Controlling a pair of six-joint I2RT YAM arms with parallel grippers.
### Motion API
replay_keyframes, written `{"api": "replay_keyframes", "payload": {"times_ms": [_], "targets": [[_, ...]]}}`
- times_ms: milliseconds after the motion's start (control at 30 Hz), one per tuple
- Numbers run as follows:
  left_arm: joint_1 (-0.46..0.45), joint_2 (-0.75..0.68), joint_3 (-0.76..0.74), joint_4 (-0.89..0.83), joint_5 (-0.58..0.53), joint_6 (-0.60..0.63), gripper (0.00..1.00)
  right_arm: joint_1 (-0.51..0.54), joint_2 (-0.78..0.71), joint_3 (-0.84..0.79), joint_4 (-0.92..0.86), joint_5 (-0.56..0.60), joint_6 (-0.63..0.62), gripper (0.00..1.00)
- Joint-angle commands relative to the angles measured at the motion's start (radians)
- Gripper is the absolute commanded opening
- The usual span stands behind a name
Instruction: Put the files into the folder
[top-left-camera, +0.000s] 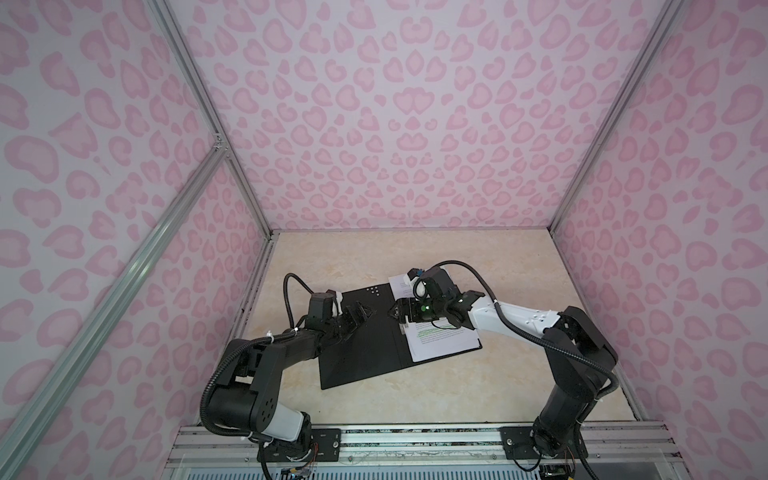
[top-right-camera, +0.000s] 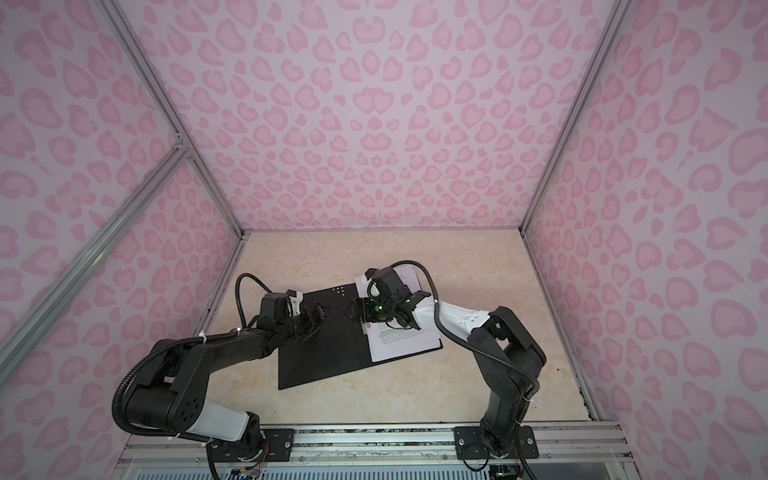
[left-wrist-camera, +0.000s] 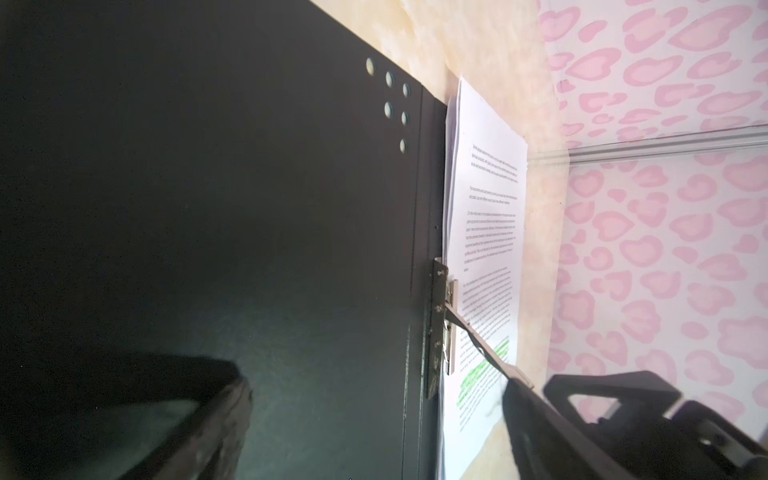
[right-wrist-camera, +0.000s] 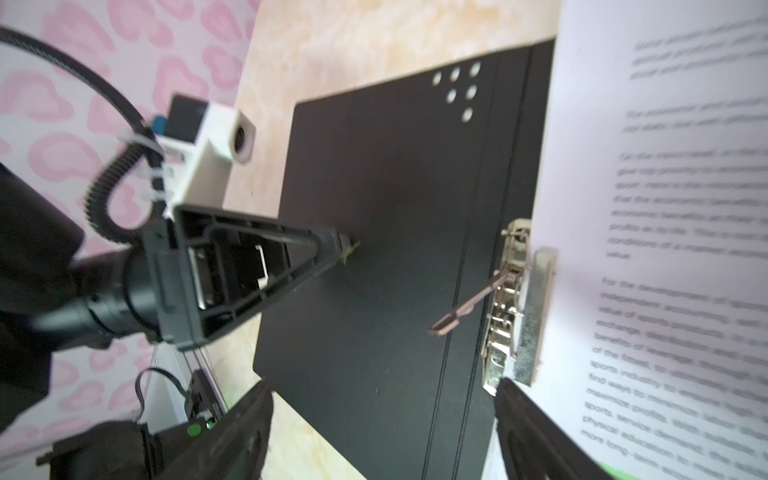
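The stack of white printed paper sheets (top-left-camera: 444, 338), one with green highlighted lines, is lying on the right half of the thin open folder (top-left-camera: 361, 353), black inside. The stack's edge is sitting beside the metal clip (right-wrist-camera: 511, 299), whose lever is standing raised. The right gripper (top-left-camera: 395, 311) is hovering at the clip, claw released and empty. The left gripper (top-left-camera: 360, 313), also released, is hanging over the bare left cover. Pressing the lever flat looks like the next step. The sheets are overhanging the far edge onto the beige marbled table (top-left-camera: 498, 395), so they should be squared under the bar first.

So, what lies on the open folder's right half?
The files: printed sheets, green highlighting on top, beside the metal clip. The right arm hides their middle; lower sheets are covered.
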Motion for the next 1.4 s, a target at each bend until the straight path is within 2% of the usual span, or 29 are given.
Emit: {"api": "replay_keyframes", "payload": {"times_ms": [0, 100, 233, 300, 367, 400, 500, 633, 900, 967, 1000, 1100, 1167, 1300, 1367], "targets": [[0.000, -0.014, -0.010, -0.069, 0.009, 0.000, 0.96, 0.025, -0.046, -0.010, -0.058, 0.156, 0.085, 0.79], [0.001, -0.019, -0.013, -0.069, 0.004, 0.000, 0.96, 0.056, -0.086, -0.015, -0.103, 0.246, 0.153, 0.78], [0.001, -0.012, -0.013, -0.067, 0.009, -0.007, 0.96, 0.050, -0.136, -0.086, -0.049, 0.315, 0.268, 0.73], [0.000, -0.011, -0.013, -0.064, 0.012, -0.009, 0.96, 0.031, -0.120, -0.060, -0.075, 0.332, 0.276, 0.60], [0.001, -0.011, -0.013, -0.065, 0.009, -0.010, 0.96, 0.008, -0.086, -0.018, -0.108, 0.299, 0.304, 0.49], [0.000, -0.011, -0.012, -0.067, 0.009, -0.007, 0.96, 0.008, -0.077, -0.011, -0.110, 0.299, 0.322, 0.48], [0.000, -0.008, -0.010, -0.069, 0.006, -0.007, 0.96, 0.025, -0.050, -0.028, -0.058, 0.277, 0.410, 0.47], [0.000, -0.005, -0.010, -0.069, 0.006, -0.008, 0.96, 0.044, -0.005, -0.009, -0.039, 0.259, 0.495, 0.51], [0.001, 0.001, -0.010, -0.068, 0.009, -0.011, 0.96, 0.063, 0.069, 0.046, -0.055, 0.261, 0.550, 0.52], [0.000, -0.003, -0.012, -0.067, 0.009, -0.012, 0.96, 0.036, 0.071, 0.067, -0.025, 0.283, 0.438, 0.55], [0.001, -0.005, -0.013, -0.066, 0.011, -0.014, 0.96, 0.019, 0.083, 0.110, -0.086, 0.318, 0.397, 0.56], [0.001, -0.003, -0.013, -0.067, 0.006, -0.012, 0.96, -0.058, 0.178, 0.300, -0.226, 0.309, 0.217, 0.60], [0.000, 0.001, -0.013, -0.067, 0.009, -0.014, 0.96, -0.111, 0.293, 0.486, -0.317, 0.266, 0.063, 0.61], [0.001, 0.004, -0.011, -0.070, 0.007, -0.013, 0.95, -0.165, 0.612, 1.017, -0.717, 0.288, -0.220, 0.62], [0.001, 0.004, -0.011, -0.075, 0.002, -0.010, 0.95, -0.181, 0.833, 1.374, -0.946, 0.337, -0.302, 0.62]]}}
